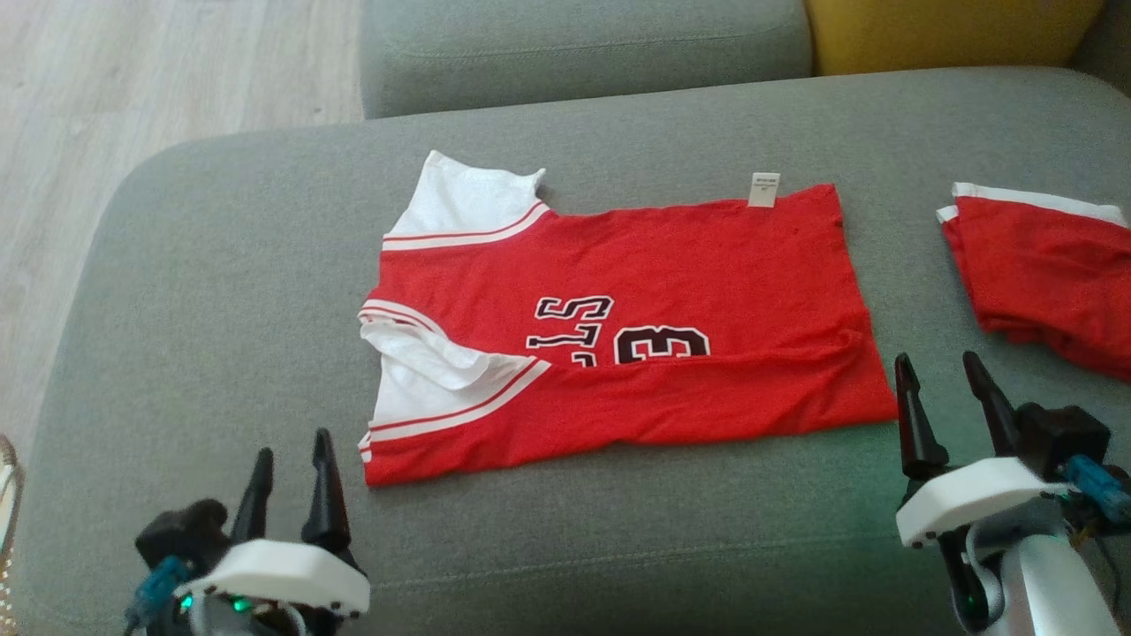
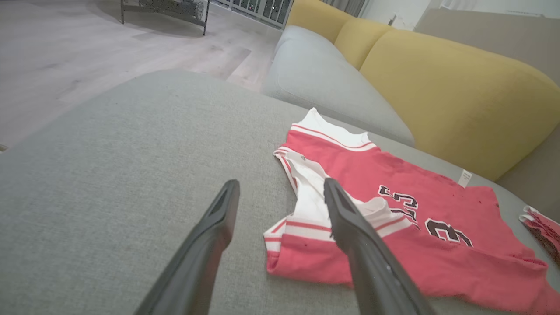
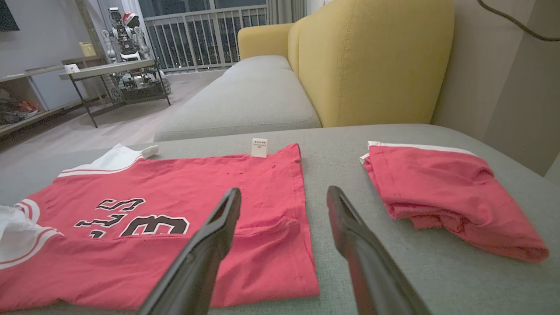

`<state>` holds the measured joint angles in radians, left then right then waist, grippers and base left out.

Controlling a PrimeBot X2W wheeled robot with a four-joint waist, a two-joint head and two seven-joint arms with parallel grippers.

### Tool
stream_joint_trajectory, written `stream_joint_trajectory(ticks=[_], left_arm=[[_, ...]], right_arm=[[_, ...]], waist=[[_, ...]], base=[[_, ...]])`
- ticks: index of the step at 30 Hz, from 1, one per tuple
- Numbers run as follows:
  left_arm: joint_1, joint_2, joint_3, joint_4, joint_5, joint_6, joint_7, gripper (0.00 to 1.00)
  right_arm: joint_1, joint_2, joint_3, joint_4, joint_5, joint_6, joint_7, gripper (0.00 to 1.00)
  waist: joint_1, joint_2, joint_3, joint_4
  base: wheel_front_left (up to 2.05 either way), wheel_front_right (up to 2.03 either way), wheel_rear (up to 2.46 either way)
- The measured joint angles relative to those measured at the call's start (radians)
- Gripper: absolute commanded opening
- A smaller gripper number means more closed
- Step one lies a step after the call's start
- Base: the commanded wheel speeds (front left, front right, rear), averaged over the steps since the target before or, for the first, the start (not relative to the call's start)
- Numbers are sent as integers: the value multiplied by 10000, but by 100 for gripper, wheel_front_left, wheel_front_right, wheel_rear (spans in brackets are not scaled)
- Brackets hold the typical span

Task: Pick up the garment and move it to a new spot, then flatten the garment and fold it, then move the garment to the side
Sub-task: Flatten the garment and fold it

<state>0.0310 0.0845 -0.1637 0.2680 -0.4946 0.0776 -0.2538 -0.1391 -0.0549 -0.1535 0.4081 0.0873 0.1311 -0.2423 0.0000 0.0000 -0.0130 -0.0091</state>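
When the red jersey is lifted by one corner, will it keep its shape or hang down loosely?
The red jersey is probably floppy: its near edge is already folded over with soft wrinkles, so it would likely hang and unfold. It looks thin and light. Pushed on the grey cushion, it may bunch rather than slide.

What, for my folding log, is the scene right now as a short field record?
surface: grey cushion
garment: red jersey, spread out, near edge folded over the lower part of its print
label: white tag at the far edge
other item: folded red cloth to the right, apart from the jersey
left gripper: open, empty, near the jersey's near left corner
right gripper: open, empty, near the jersey's near right corner
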Motion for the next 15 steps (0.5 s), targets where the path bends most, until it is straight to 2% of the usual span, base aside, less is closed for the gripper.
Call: stream_joint_trajectory(ticks=[4,9,10,15], left_arm=[[-26,-174,13,568,249,-447,0,100],[-325,-286,-336,2155,-21,-857,2,100],[-646,-301,-387,2750,-82,-813,15,100],[-1569,-341,-178,3875,-167,-428,13,100]], right_arm=[[49,35,-2,-334,2,0,2,100],[50,42,155,-642,52,0,44,100],[51,42,301,-690,151,0,48,100],[87,50,594,-857,370,0,123,100]], waist=[[0,0,-46,-154],[0,0,12,-434],[0,0,68,-553],[0,0,238,-872]], base=[[0,0,0],[0,0,0],[0,0,0],[0,0,0]])
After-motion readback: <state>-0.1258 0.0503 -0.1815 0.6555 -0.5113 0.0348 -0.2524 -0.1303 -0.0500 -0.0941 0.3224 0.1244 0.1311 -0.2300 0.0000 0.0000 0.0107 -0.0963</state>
